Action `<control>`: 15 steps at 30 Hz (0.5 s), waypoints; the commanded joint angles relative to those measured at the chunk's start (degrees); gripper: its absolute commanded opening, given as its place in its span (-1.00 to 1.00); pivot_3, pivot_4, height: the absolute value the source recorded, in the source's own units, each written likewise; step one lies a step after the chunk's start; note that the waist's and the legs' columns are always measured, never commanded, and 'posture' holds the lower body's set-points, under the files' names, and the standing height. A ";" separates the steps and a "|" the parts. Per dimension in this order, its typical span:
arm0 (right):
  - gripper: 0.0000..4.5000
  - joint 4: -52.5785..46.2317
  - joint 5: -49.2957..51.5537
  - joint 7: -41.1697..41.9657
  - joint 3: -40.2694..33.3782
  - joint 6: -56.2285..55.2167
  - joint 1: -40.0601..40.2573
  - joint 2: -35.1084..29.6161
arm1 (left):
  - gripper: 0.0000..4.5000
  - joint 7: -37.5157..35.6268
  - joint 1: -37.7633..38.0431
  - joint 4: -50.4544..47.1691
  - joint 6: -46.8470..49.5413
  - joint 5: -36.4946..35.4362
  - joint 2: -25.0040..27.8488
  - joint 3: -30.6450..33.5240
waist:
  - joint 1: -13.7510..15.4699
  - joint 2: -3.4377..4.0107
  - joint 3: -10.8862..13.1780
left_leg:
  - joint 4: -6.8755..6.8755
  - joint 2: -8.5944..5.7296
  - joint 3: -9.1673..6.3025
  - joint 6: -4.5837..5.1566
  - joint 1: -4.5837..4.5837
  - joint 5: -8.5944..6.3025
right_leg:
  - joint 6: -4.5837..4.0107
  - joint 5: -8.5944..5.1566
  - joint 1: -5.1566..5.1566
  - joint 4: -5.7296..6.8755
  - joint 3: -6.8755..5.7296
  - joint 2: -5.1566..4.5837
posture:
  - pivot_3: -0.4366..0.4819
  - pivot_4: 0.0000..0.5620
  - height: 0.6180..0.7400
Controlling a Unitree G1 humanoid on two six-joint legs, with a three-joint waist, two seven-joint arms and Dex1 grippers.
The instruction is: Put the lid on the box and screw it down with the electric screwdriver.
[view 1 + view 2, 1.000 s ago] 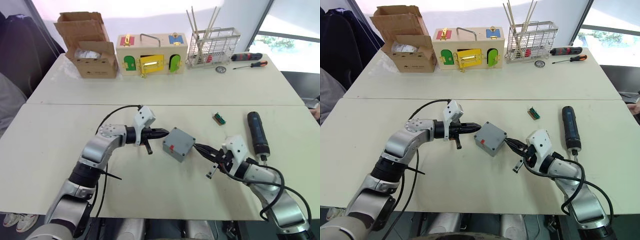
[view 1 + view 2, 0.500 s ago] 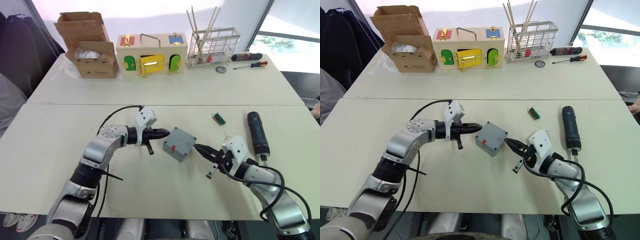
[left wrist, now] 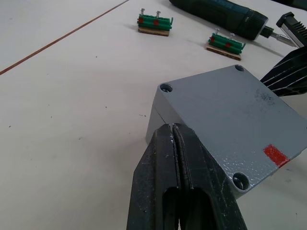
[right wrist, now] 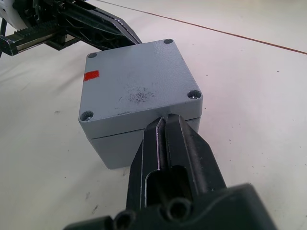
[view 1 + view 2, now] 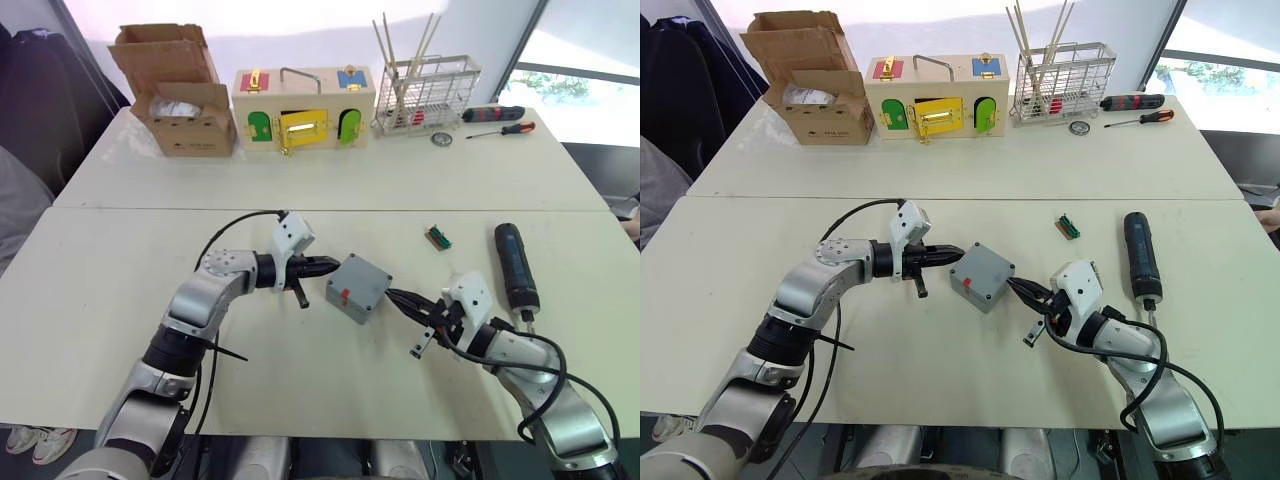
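The grey box (image 5: pixel 357 287) stands mid-table with the lid (image 4: pixel 139 76) resting on top of it. The lid has a red mark and a screw hole at each corner. My left gripper (image 5: pixel 334 266) is shut, and its tips press against the box's left side just under the lid edge (image 3: pixel 165 103). My right gripper (image 5: pixel 391 295) is also shut, and its tips touch the opposite wall of the box (image 4: pixel 115 148). The black electric screwdriver (image 5: pixel 515 265) lies flat on the table to the right, beyond my right arm.
A small green terminal block (image 5: pixel 437 237) lies behind the box. Along the far table stand a cardboard carton (image 5: pixel 180 100), a wooden latch box (image 5: pixel 303 105) and a wire basket (image 5: pixel 425 92). Two manual screwdrivers (image 5: pixel 495 114) lie beside the basket.
My left arm has stayed almost still against the box. The box and my right gripper have hardly moved.
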 commanded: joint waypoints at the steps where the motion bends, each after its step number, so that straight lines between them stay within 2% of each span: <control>1: -0.98 -3.24 0.25 -0.11 0.50 -0.48 -1.08 0.66 | -1.00 -0.06 -0.40 -1.51 -1.20 -0.18 -0.82 -0.56 | 0.00 0.00 0.00 | 0.00 0.00 0.00 0.00 0.00 0.00 | 0.00 0.00 0.00 0.00 0.00 0.00 | -0.05 -0.47 0.90; 15: -0.98 -3.36 0.15 0.11 1.14 -0.40 -1.04 0.78 | -1.00 -0.60 -0.03 -1.94 -0.98 -0.16 -0.34 -0.66 | -0.04 0.00 0.00 | 0.00 0.00 0.00 -0.05 0.01 0.03 | 0.00 0.00 0.00 0.02 0.00 0.00 | -0.05 -0.47 0.90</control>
